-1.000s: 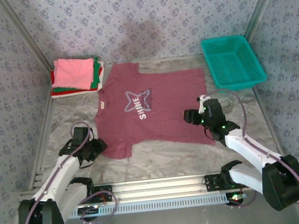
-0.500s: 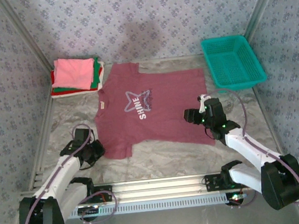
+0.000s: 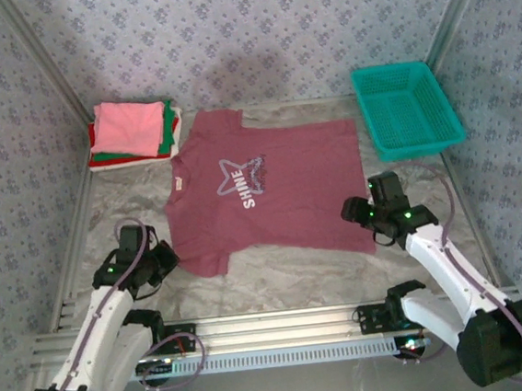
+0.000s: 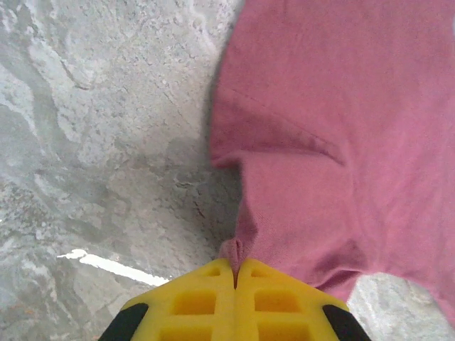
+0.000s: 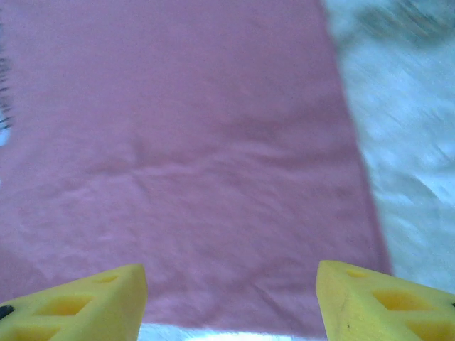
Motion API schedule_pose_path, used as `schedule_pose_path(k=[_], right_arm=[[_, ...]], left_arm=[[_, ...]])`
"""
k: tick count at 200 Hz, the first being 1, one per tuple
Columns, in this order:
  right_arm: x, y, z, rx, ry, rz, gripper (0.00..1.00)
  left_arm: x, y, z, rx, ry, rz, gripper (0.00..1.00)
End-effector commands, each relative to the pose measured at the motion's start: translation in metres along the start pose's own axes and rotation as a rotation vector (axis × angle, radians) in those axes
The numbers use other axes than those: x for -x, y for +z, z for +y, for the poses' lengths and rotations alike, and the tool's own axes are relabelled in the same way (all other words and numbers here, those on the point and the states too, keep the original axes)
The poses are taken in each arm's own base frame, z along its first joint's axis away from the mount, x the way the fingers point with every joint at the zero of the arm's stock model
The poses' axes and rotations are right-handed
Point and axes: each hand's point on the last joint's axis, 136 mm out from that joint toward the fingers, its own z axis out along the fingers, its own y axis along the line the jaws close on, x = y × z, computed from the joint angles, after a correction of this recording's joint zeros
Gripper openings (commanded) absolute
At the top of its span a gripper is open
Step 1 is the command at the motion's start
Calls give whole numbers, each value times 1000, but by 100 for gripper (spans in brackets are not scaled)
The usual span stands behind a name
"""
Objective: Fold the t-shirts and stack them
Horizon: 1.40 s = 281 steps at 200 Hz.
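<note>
Maroon t-shirt (image 3: 285,207), its sleeve edge between tight left jaws, right jaws wide over hem.

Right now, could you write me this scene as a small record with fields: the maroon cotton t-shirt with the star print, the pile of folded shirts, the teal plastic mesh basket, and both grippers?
spread shirt: maroon cotton t-shirt, white star outline and SHINE print facing up, flat on the grey marbled table
left gripper: shut on a pinch of the shirt's near sleeve
right gripper: open, above the shirt's near hem corner, holding nothing
folded pile: far left; pink on top, with green, red and white below
teal plastic mesh basket: far right, apart from the shirt
</note>
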Motion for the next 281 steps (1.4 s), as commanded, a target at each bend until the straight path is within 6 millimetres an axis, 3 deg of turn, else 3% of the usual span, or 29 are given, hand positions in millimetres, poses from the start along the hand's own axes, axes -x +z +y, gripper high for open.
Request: schedule_pose_path(k=[1, 23, 42, 98, 127, 167, 213, 236, 253, 281], right_arm=[[-50, -5, -41, -115, 192, 195, 66], [-59, -2, -59, -143, 266, 243, 56], [-59, 4, -64, -113, 317, 251, 56], [-58, 29, -54, -15, 357, 296, 56], [-73, 25, -71, -104, 418, 323, 54], [-75, 10, -93, -202, 481, 242, 52], [-74, 33, -76, -83, 495, 291, 47], [-78, 38, -71, -55, 491, 314, 44], [-69, 42, -68, -32, 487, 280, 37], [-66, 45, -68, -41, 478, 277, 36]], left_arm=[[-8, -9, 1, 15, -34, 41, 0], [-12, -11, -7, -26, -74, 69, 0], [-10, -15, -23, -97, -117, 78, 0], [-10, -25, -29, -112, -130, 77, 0], [-10, -28, -30, -134, -134, 67, 0], [-11, -20, -25, -114, -129, 69, 0], [-12, -9, -25, -118, -114, 85, 0], [-14, -8, -22, -114, -110, 85, 0], [-17, -6, -17, -112, -117, 82, 0], [-22, -2, -11, -116, -139, 83, 0]])
